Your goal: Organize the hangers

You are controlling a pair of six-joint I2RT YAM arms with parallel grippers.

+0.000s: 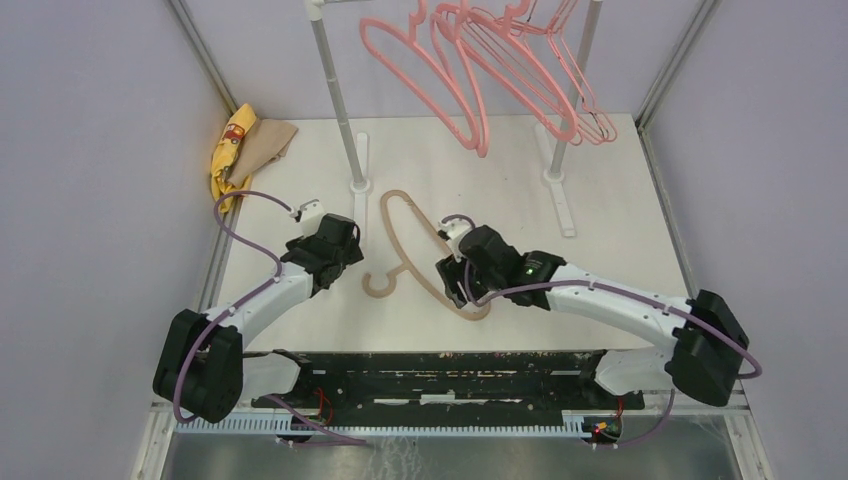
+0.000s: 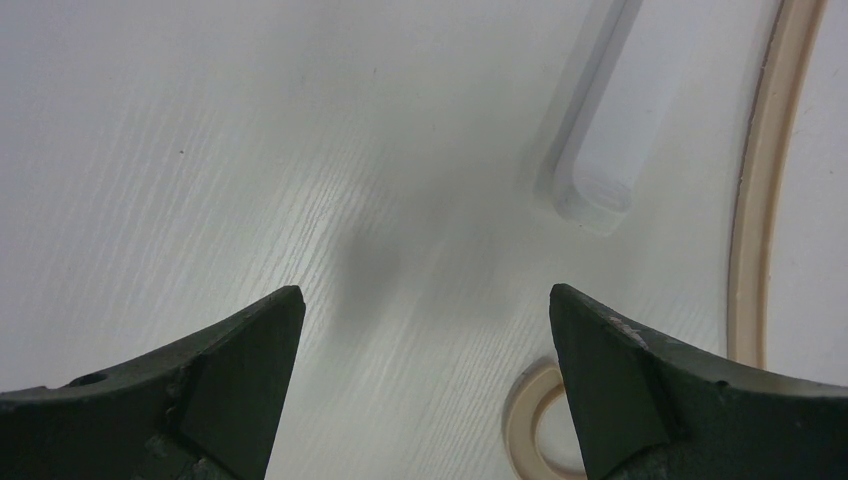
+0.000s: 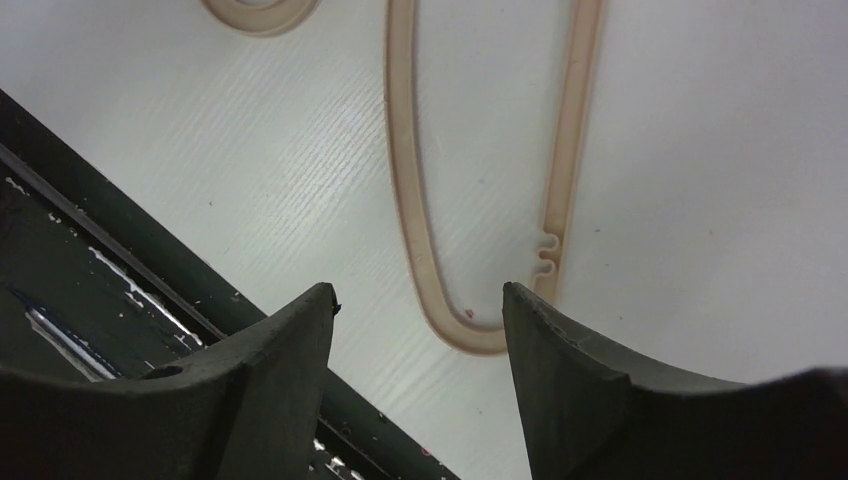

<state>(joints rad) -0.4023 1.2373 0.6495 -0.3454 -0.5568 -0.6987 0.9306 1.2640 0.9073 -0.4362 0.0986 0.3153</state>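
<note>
Hangers (image 1: 478, 140), the pink ones, are hanging from the rack (image 1: 335, 100) at upper centre. The tan hanger (image 3: 402, 150) is lying flat on the table (image 1: 620, 200) mid-frame. The left gripper (image 2: 425, 300) and right gripper (image 3: 420, 295) are both gaping wide, gripping nothing.

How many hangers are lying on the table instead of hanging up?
1: the tan hanger lies flat on the table; the pink hangers hang on the rack behind it.

Bright, even light, a soft grey shadow on the table (image 2: 200, 150) (left wrist view slightly hazy).
</note>
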